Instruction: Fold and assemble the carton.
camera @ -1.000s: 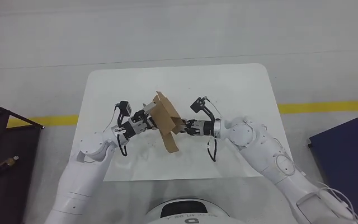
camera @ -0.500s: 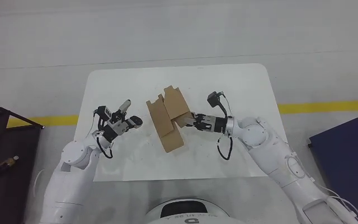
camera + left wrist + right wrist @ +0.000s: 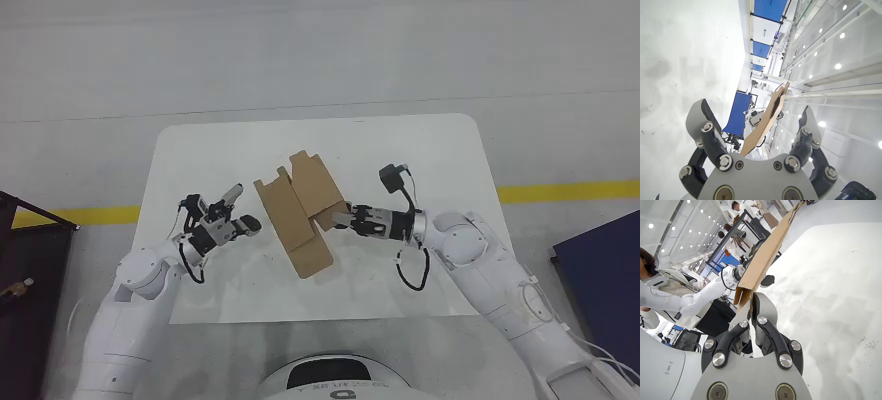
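left end effector [image 3: 755, 107] withdrew, gaping empty; right end effector [image 3: 753, 300] pinches seemingly half-flattened brown carton [image 3: 300, 215]

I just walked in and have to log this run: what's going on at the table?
The robot is working on a brown carton over the white table. The right gripper is shut on one edge of the carton and holds it. The left gripper is open, beside the carton and apart from it. The carton is nearly flat, not yet set up as a box.
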